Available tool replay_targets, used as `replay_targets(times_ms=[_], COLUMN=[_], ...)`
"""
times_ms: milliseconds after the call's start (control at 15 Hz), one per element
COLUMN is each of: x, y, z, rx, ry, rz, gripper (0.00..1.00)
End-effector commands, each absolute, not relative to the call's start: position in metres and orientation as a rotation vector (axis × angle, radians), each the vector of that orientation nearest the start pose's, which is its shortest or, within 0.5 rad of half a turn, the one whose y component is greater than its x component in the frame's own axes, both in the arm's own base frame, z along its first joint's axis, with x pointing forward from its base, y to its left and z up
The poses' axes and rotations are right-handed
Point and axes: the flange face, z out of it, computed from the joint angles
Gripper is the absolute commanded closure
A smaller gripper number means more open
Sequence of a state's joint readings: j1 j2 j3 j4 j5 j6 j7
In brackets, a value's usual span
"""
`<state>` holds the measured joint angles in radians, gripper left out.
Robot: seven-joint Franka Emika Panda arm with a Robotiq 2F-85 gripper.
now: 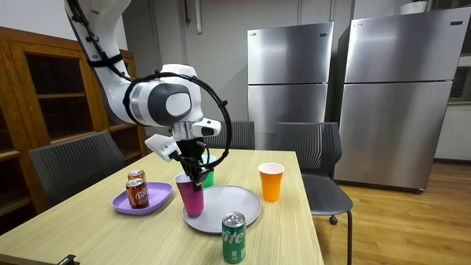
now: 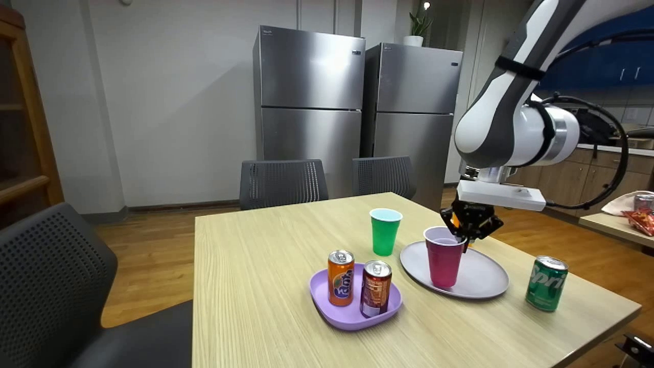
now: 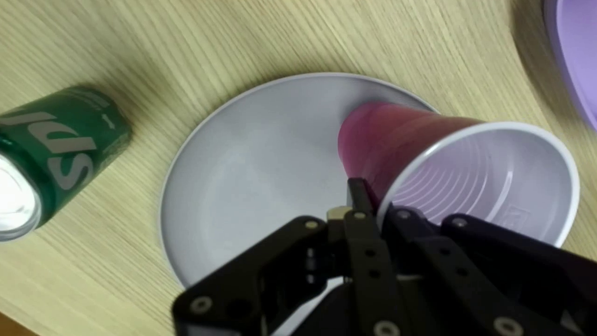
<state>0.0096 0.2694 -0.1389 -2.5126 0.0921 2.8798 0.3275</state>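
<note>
My gripper (image 1: 198, 185) is shut on the rim wall of a pink cup (image 1: 192, 200), with one finger inside and one outside. The gripper (image 2: 464, 242) and the cup (image 2: 443, 263) also show in an exterior view. In the wrist view the gripper (image 3: 373, 203) covers part of the rim of the cup (image 3: 396, 135). The cup is near the edge of a round grey plate (image 1: 235, 209), leaning slightly; I cannot tell whether its base touches the plate. A green Sprite can (image 1: 233, 239) stands beside the plate, also in the wrist view (image 3: 70, 135).
A purple tray (image 2: 352, 323) holds a Fanta can (image 2: 341, 278) and a Dr Pepper can (image 2: 376, 291). A green cup (image 2: 385, 235) stands behind the plate. An orange cup (image 1: 271, 184) stands near the table edge. Dark chairs (image 1: 309, 143) surround the table (image 2: 265, 286).
</note>
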Motion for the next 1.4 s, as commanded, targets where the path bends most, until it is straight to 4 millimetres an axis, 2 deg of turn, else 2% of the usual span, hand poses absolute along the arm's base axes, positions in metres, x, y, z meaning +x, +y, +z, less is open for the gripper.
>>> replay_targets(times_ms=[0, 267, 333, 400, 467, 667, 1000, 1067, 1333], x=[0.483, 0.486, 0.487, 0.487, 0.487, 0.488, 0.496, 0.499, 0.516], y=[-0.079, -0.085, -0.086, -0.086, -0.086, -0.089, -0.096, -0.097, -0.097], z=[0.182, 0.176, 0.176, 0.177, 0.179, 0.19, 0.221, 0.229, 0.249], rx=[-3.002, -2.994, -2.99, -2.989, -2.99, -3.001, -3.017, -3.021, -3.031], ry=[0.858, 0.886, 0.888, 0.887, 0.887, 0.895, 0.859, 0.843, 0.787], rz=[-0.154, -0.146, -0.141, -0.14, -0.143, -0.159, -0.238, -0.264, -0.347], gripper=[0.99, 0.99, 0.72, 0.71, 0.66, 0.43, 0.06, 0.01, 0.0])
